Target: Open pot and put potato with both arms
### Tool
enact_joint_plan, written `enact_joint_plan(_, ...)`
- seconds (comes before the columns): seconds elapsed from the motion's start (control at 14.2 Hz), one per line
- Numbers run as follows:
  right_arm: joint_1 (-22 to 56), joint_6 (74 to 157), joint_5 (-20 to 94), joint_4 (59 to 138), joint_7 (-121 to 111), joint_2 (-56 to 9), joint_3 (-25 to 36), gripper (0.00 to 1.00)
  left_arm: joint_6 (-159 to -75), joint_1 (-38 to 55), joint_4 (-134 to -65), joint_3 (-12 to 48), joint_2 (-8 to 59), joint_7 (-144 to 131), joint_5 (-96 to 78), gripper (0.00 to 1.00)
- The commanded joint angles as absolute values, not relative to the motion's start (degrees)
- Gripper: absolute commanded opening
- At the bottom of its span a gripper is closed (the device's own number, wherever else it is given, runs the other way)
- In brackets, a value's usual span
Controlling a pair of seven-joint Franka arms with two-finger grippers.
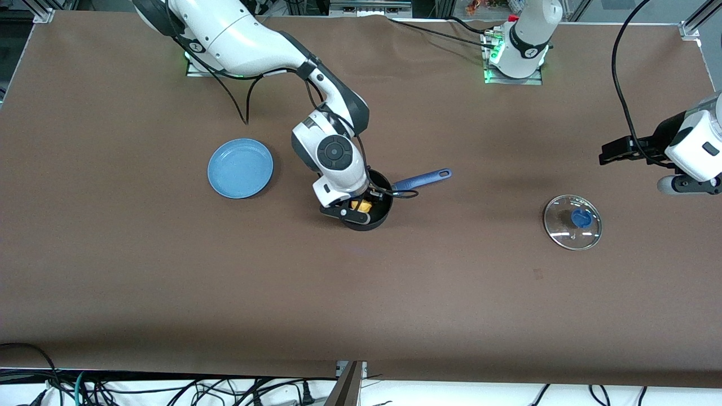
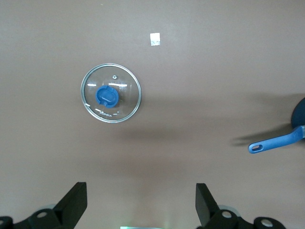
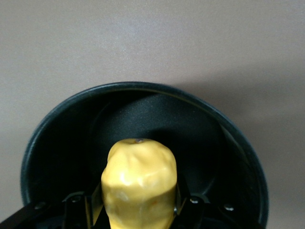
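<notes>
The black pot (image 1: 377, 217) with its long blue handle (image 1: 423, 179) stands mid-table with no lid on. My right gripper (image 1: 361, 207) is inside the pot's mouth, shut on the yellow potato (image 1: 361, 206). In the right wrist view the potato (image 3: 139, 183) is clamped between the fingers, over the pot's black inside (image 3: 157, 119). The glass lid (image 1: 572, 221) with its blue knob lies flat on the table toward the left arm's end. My left gripper (image 1: 612, 152) is open and empty, up in the air beside the lid. The left wrist view shows the lid (image 2: 110, 99) and the handle's tip (image 2: 276, 142).
A flat blue plate (image 1: 240, 168) lies toward the right arm's end, beside the pot. A small pale square mark (image 2: 155, 39) is on the brown table near the lid. Cables hang along the table's front edge (image 1: 225, 389).
</notes>
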State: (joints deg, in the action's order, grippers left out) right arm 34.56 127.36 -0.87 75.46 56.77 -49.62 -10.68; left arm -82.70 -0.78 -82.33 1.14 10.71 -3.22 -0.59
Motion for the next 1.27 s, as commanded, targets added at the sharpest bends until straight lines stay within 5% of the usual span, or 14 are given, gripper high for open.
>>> enact_joint_plan(0.0, 35.07, 127.00, -2.20, 73.56, 57.75, -50.45, -10.28, 1.00, -82.27, -0.88, -82.27, 1.93, 10.11, -3.43, 1.14, 1.00)
enact_joint_plan(0.28, 34.63, 124.56, -2.20, 73.48, 57.13, -48.35, -10.20, 1.00, -82.27, -0.88, -82.27, 1.93, 10.20, -3.52, 0.70, 1.00)
enact_joint_plan(0.64, 29.11, 109.28, -2.28, 73.48, 54.51, -37.47, -8.97, 1.00, -82.27, -0.97, -82.27, 1.93, 10.20, -3.52, 0.53, 1.00)
enact_joint_plan(0.92, 27.16, 96.00, -1.76, 74.35, 35.03, -28.76, 0.06, 1.00, -82.27, -0.88, -82.27, 1.93, 10.20, -3.60, 0.62, 1.00)
enact_joint_plan(1.2, 25.84, 92.39, 2.10, 79.35, 17.90, -20.15, 10.52, 1.00, -82.27, -0.88, -82.27, 1.93, 10.28, -3.69, 0.53, 1.00)
